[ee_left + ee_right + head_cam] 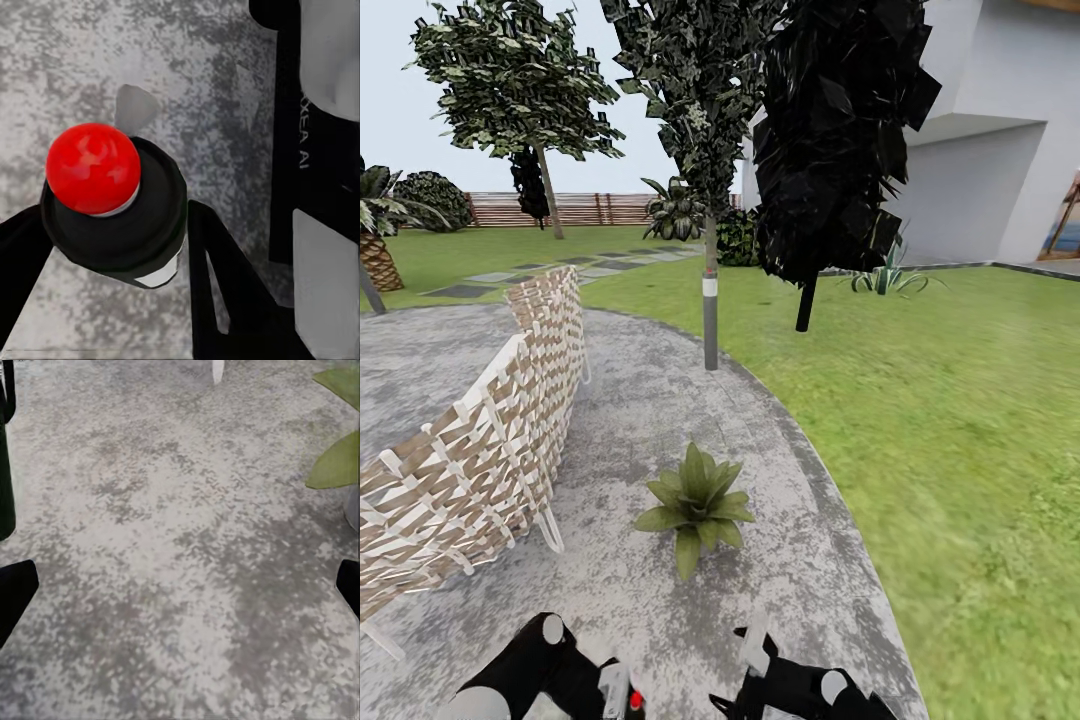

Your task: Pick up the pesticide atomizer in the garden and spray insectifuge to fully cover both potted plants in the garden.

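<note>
Gripping a red-capped black bottle (112, 206) between its jaws, the left gripper (112, 247) risks missing the potted plant (696, 505) ahead; right gripper (180, 585) gapes empty.

Woven lattice screen (480, 440), tan and white, curves across the paving, standing upright. Thin grey pole (710, 320) with a white band stands at the paving's edge. Dark-foliaged tree (830, 140) just beyond it on grass. Stepping stones (540, 272) lead away across the grass. White building (1000, 130) behind; spiky plant (888, 278) near its base.
</note>
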Robot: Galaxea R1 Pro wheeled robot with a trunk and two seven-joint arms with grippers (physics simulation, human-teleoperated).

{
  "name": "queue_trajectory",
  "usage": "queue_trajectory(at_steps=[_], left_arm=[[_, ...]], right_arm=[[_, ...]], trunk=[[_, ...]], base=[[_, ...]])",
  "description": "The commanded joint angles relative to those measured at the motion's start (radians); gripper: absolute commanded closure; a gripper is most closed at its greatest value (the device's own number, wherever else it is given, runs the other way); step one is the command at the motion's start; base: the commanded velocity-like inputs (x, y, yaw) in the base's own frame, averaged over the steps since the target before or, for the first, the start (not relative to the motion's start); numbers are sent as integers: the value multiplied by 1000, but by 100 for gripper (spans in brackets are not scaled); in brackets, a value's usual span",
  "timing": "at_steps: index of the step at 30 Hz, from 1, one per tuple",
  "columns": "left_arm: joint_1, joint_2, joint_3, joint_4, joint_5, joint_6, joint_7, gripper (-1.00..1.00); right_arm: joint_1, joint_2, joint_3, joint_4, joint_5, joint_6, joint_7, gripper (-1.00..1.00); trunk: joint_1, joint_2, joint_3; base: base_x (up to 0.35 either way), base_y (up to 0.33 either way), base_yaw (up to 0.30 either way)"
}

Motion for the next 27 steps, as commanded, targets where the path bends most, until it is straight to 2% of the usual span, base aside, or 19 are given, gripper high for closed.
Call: queue_trajectory(at_steps=[1, 2, 5, 6, 12, 17, 19, 22, 27], left_arm=[[-6, -2, 7, -1, -24, 5, -3, 100], [-10, -3, 6, -1, -46, 24, -5, 100], [-14, -6, 6, -1, -72, 41, -6, 100], [-15, -6, 6, -1, -75, 43, -6, 100], [-31, -27, 6, -25, -78, 50, -5, 100], [-58, -78, 6, -37, -80, 60, -2, 100], [-67, -89, 7, -37, -80, 85, -3, 100], [-71, -94, 7, -37, -80, 109, 4, 100], [-70, -92, 5, -36, -83, 113, 8, 100]], right_arm=[[-3, 1, -7, -1, 8, -4, 18, -100], [-5, 1, -5, -1, 8, -4, 53, -100], [-6, 1, -4, -4, 7, -4, 123, -100], [-6, 1, -5, -4, 7, -4, 131, 100], [-7, 1, -5, -6, 6, -4, 147, 100], [-7, 1, -5, -58, 5, -3, 150, 100], [-7, 1, -5, -61, 4, -2, 150, 100], [-7, 1, -5, -62, 3, -1, 150, 100], [-23, 1, -5, -61, 3, 1, 150, 100]], trunk=[[0, 0, -1], [0, 0, -1], [0, 0, -1], [0, 0, -1], [0, 0, -1], [0, 0, -1], [0, 0, -1], [0, 0, -1], [0, 0, -1]], base=[[0, 0, 0], [0, 0, 0], [0, 0, 0], [0, 0, 0], [0, 0, 0], [0, 0, 0], [0, 0, 0], [0, 0, 0], [0, 0, 0]])
